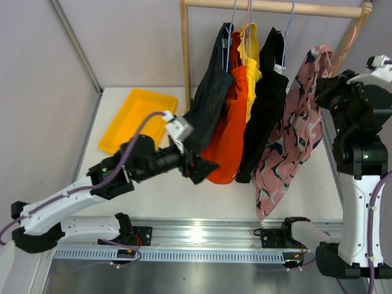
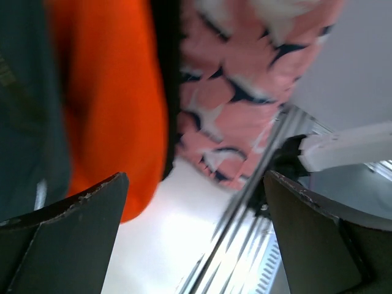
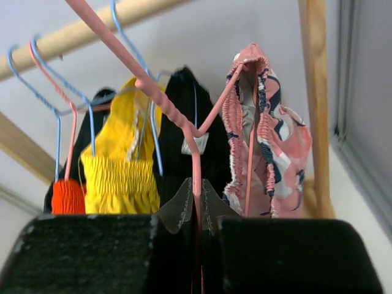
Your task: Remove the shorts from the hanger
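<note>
Grips the thin pink hanger (image 3: 184, 131) with the right fingers (image 3: 184, 211), shut tight on the wire just under its twisted neck. Carries the pink printed shorts (image 3: 269, 141) on that hanger by a gathered elastic waistband, limp cloth trailing down beside the right arm toward the tabletop (image 1: 153, 190). Leaves the left fingers (image 2: 73, 245) spread wide and empty, low by the hems of the slate grey shorts (image 1: 208, 104) and orange-red shorts (image 1: 226, 141). Cannot tell from here about the hook and the wooden rail (image 1: 275, 7); possibly off already.

Risks a twist or slide of smooth round wire inside so narrow a pinch, tipping the hanger and dumping soft cloth unguided. Risks snagging puckered elastic on the wire shoulder. Risks closing on the wrong hem, given the black shorts (image 1: 263, 116) and yellow shorts (image 1: 251, 61) packed close in loose folds on slippery hooks.
</note>
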`<act>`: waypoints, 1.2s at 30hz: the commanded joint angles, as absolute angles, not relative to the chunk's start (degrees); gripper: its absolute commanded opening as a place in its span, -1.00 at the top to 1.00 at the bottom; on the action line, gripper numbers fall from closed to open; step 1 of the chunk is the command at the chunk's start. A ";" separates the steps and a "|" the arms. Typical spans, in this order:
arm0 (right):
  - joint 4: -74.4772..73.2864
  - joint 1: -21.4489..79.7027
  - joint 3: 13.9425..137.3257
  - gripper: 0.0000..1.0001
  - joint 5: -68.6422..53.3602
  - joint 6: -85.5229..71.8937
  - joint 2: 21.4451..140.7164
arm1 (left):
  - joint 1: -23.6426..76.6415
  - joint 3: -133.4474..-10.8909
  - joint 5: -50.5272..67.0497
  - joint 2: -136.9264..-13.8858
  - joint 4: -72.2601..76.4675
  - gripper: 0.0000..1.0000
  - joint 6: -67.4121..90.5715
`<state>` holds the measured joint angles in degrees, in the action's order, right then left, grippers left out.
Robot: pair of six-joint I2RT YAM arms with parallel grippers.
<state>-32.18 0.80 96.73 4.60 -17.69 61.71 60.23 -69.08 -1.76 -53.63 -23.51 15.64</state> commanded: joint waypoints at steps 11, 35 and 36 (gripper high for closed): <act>-36.56 11.86 89.12 1.00 13.88 -22.94 56.95 | 81.38 -87.97 -11.69 -81.81 -11.16 -0.98 9.32; -39.11 14.15 91.58 1.00 15.38 -25.22 55.11 | 82.44 -98.70 -13.44 -99.22 -5.19 0.10 7.03; -39.20 14.15 92.02 1.00 15.29 -25.31 55.02 | 82.44 -98.53 -13.97 -99.23 -5.10 0.46 7.12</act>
<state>-40.23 13.80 88.55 15.62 -24.10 56.53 82.32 -95.81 -11.53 -99.15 -7.79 8.03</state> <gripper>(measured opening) 0.047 0.386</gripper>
